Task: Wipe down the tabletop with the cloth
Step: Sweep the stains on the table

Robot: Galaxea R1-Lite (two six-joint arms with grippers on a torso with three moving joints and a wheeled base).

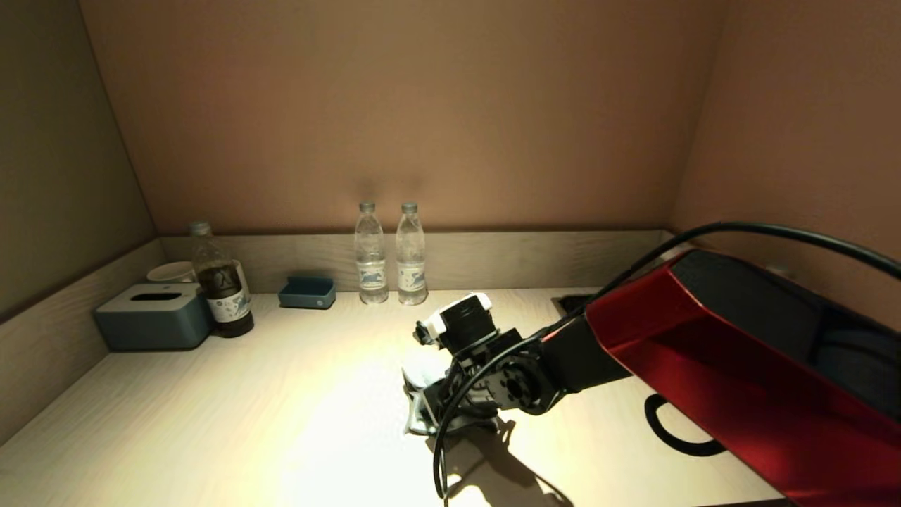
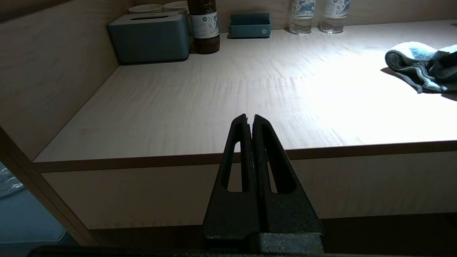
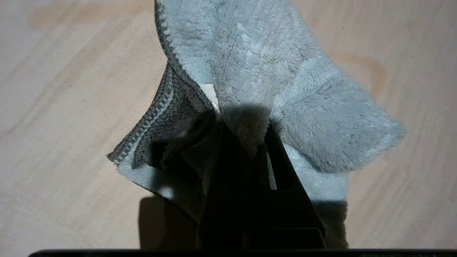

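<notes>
The light-blue cloth (image 3: pixel 257 60) with darker edging lies bunched on the pale wood-grain tabletop (image 1: pixel 246 394), near its middle. My right gripper (image 3: pixel 246 125) points down at the table and is shut on a fold of the cloth. In the head view the gripper (image 1: pixel 429 408) hides most of the cloth (image 1: pixel 420 372). The cloth also shows in the left wrist view (image 2: pixel 414 64). My left gripper (image 2: pixel 250 116) is shut and empty, parked in front of the table's front edge, left of the cloth.
A blue-grey tissue box (image 1: pixel 151 317), a dark bottle (image 1: pixel 222 282), cups (image 1: pixel 172 271) and a small blue tray (image 1: pixel 307 292) stand at the back left. Two water bottles (image 1: pixel 371 253) stand against the back rim. A socket recess (image 1: pixel 574 303) lies back right.
</notes>
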